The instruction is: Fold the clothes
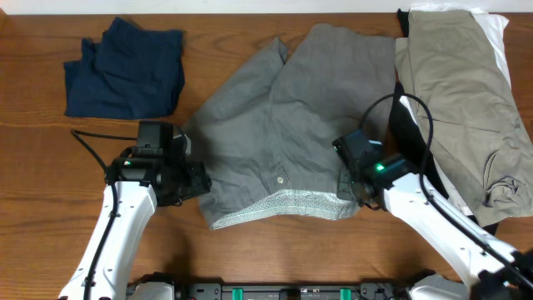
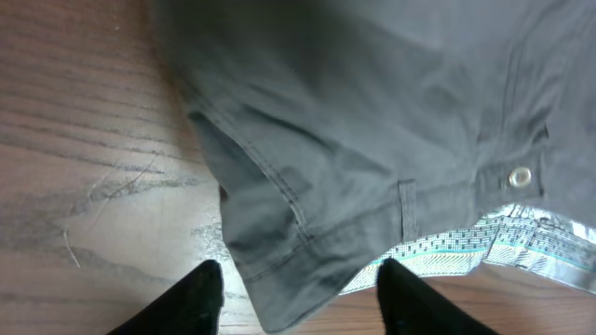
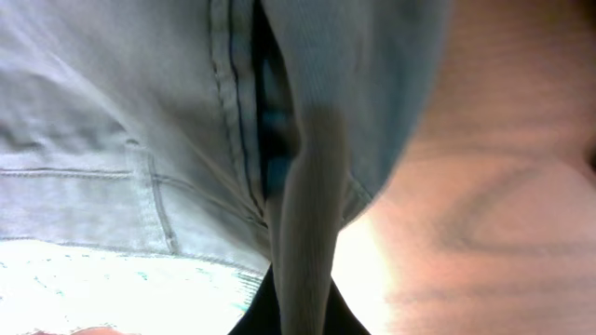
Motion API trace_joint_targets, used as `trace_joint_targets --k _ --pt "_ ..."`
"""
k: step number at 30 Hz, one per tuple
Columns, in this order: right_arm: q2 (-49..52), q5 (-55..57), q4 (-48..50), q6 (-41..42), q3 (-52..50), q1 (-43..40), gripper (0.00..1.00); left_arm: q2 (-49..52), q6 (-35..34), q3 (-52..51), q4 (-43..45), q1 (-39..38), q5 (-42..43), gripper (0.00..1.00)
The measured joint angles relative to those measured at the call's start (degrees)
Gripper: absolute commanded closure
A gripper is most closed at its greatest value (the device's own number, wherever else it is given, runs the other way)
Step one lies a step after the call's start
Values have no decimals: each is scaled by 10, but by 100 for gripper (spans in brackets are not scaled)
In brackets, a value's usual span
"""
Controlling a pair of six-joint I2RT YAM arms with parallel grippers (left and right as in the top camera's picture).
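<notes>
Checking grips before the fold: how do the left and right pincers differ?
The left pincer is open, its fingers apart astride a waistband corner of the grey shorts. The right pincer is shut, pinching a ridge of that fabric. The left pincer sits at the waist corner on the robot's left, the right pincer at the one on its right. Both are at the waistband edge of the same shorts, the edge nearest the robot.

Shorts [image 1: 283, 125] central on the table [image 1: 250, 258], one garment [image 1: 125, 67] left, a pile [image 1: 466, 100] right (touching shorts)
</notes>
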Motion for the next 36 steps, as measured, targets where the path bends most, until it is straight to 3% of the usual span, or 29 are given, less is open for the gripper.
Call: trace_joint_targets --k 6,7,10,12,19,23,36 --pt "-90 3 -137 0 1 -57 99 0 0 0 2 0 0 54" --pt "-100 4 -154 0 1 -70 94 0 0 0 2 0 0 54" --pt "-107 4 -171 -4 1 -94 32 0 0 0 5 0 0 54" --pt "-106 2 -171 -12 1 -99 21 0 1 0 7 0 0 54" --pt "-108 -62 -107 -110 1 -96 29 0 7 0 9 0 0 54" --pt "-113 -121 -41 -181 1 -72 40 0 8 0 21 0 0 54" --pt "6 -196 88 -227 -12 43 56 0 9 0 54 0 -5 53"
